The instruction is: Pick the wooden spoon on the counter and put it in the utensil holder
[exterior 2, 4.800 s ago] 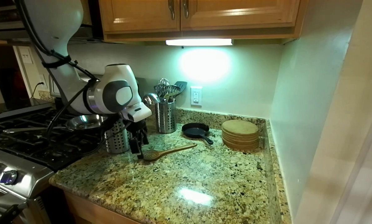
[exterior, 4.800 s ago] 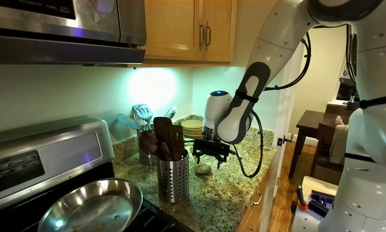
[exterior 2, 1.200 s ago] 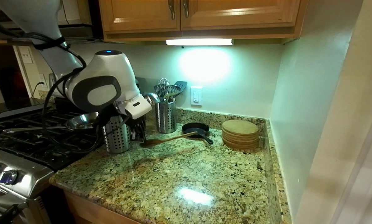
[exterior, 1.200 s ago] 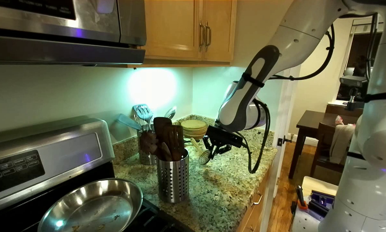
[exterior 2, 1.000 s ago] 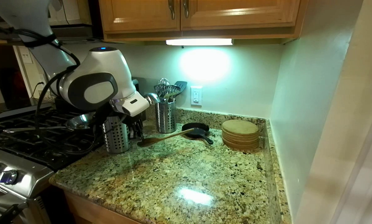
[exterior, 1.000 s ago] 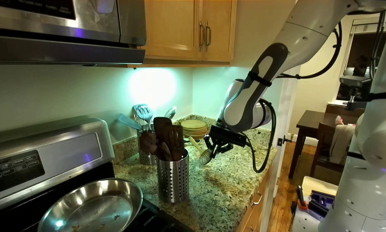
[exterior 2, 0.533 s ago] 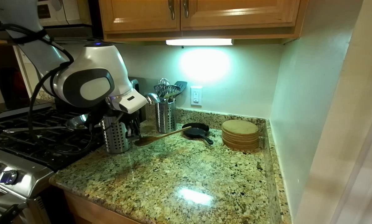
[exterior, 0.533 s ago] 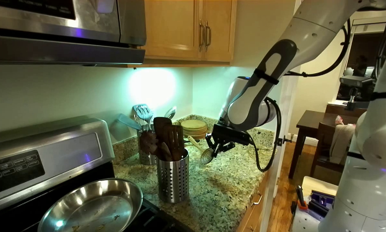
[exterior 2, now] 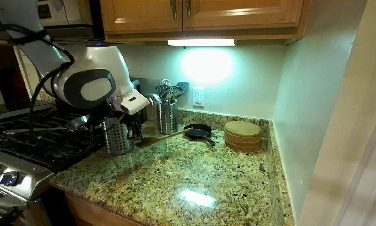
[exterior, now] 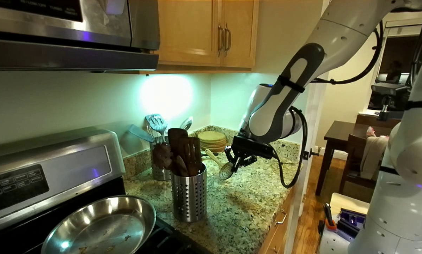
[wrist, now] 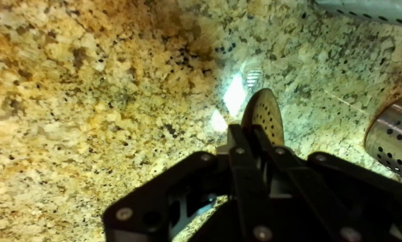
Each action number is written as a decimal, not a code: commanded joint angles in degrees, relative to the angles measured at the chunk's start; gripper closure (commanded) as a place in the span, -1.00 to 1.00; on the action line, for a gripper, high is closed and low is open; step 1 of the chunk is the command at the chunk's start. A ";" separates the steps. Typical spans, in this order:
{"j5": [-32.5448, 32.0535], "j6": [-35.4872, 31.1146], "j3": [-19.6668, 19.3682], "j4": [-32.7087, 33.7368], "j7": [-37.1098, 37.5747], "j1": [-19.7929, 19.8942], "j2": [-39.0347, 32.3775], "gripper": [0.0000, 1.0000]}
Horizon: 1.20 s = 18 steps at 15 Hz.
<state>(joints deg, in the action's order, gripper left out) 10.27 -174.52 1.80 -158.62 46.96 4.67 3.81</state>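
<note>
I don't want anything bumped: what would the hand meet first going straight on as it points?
Most likely the counter: the hand points down at it on a slant. The wooden spoon in its grip might touch there even sooner; any gap is hard to judge.

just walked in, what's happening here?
A robot arm is handling a wooden spoon: its gripper is shut on the spoon's perforated bowl. The spoon looks clear of the counter, though I can't rule out a touch, and in an exterior view its handle overlaps a small black skillet. It isn't in the utensil holder yet; that stands upright on the counter with dark utensils in it.
</note>
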 commanded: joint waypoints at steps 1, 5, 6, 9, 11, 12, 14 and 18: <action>0.00 0.00 0.00 0.00 0.00 0.00 0.00 0.83; -0.77 2.05 0.65 -1.92 0.08 -0.07 4.14 0.90; 0.34 3.73 0.84 -0.80 -1.42 -0.60 4.90 0.90; -0.88 8.22 1.79 -1.96 -2.96 -0.33 9.37 0.90; -3.73 14.14 2.65 -1.68 -3.31 0.41 13.17 0.90; -6.69 17.66 3.76 -1.94 -2.05 1.63 15.83 0.90; -10.52 24.48 5.06 -1.57 -1.38 2.75 20.76 0.90; -16.07 38.45 7.37 -1.84 -1.68 4.13 32.59 0.90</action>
<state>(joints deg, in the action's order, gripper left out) -1.92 -145.08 6.97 -158.68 44.69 6.83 26.01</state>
